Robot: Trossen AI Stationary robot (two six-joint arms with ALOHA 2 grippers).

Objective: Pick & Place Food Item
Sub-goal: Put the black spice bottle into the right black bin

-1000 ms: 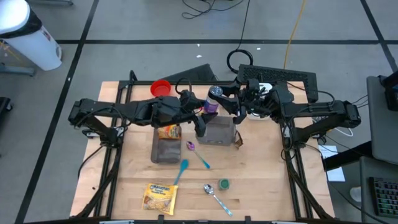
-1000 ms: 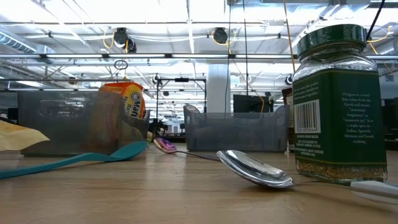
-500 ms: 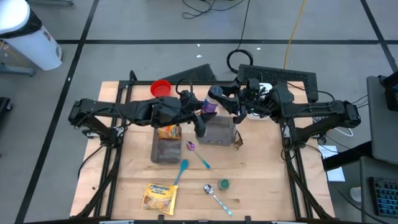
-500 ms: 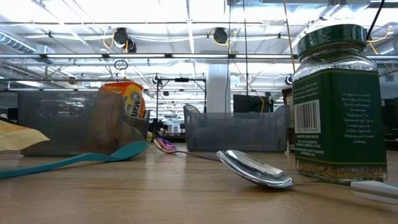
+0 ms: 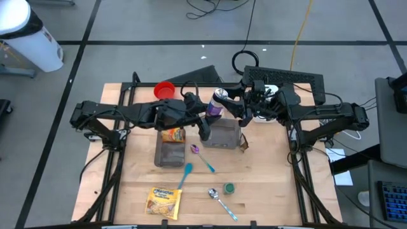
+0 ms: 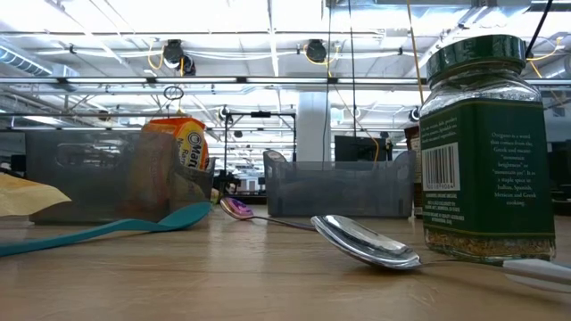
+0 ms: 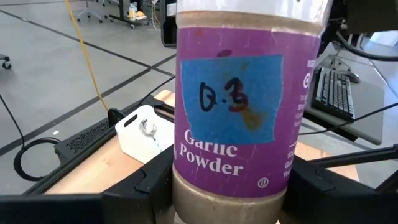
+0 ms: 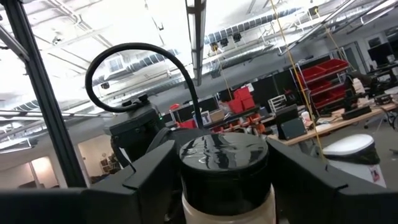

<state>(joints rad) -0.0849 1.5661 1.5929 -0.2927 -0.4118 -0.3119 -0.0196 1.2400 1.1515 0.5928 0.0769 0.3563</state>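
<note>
Near edge of the wooden surface (image 5: 267,191): noodle packet (image 5: 163,200), metal spoon (image 5: 220,200), green-lidded oregano jar (image 5: 228,188). Further in: teal spoon (image 5: 185,174), small purple spoon (image 5: 202,156). Then two grey bins; the left bin (image 5: 169,152) has an orange snack packet (image 5: 172,134) at its far end, the right bin (image 5: 222,134) sits beside it. Garlic powder jar (image 7: 239,106) is held up above the right bin's far edge, between both arms. Left gripper (image 5: 208,117) fingers clamp the jar body. Right gripper (image 5: 234,104) fingers sit on either side of its black lid (image 8: 224,163); grip or gap, cannot tell. Red bowl (image 5: 165,90) at the far edge.
</note>
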